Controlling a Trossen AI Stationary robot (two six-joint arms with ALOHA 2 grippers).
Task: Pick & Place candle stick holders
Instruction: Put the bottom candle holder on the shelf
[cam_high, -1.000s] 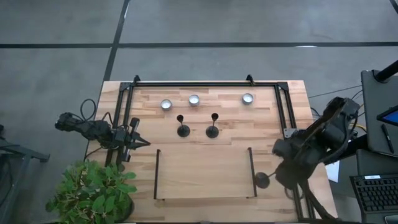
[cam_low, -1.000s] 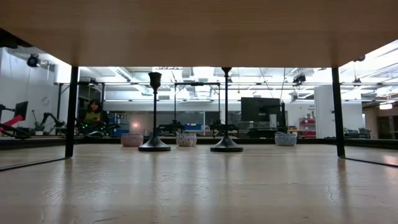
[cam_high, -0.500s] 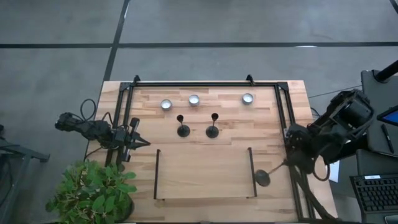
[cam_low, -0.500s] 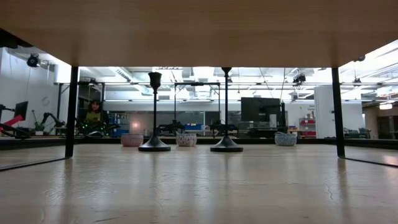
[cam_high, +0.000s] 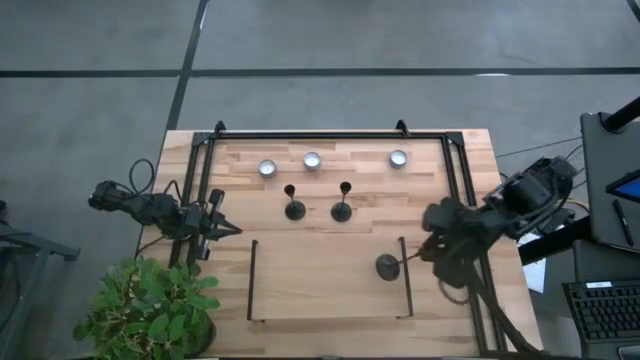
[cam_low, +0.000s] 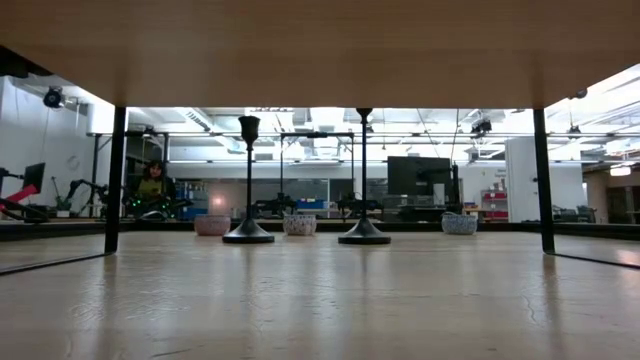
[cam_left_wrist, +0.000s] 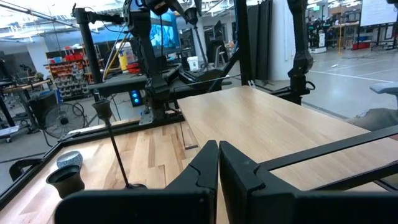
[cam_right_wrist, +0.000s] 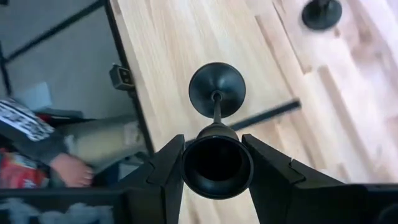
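You are two thirds through, by my reading: two candle stick holders already stand upright side by side near the table's centre, the left-hand holder and the right-hand holder, with the third holder not yet set down; your right gripper pinches that third one by its cup top, its disc base hanging over the wood at about four o'clock from the standing pair, near the black upright; what is left is to set it down, probably beside the others, and let go; your left gripper waits at nine o'clock over the tabletop, fingers pressed together and holding nothing; three small metal cups sit in a row at twelve o'clock, and you cannot tell from these views what they contain.
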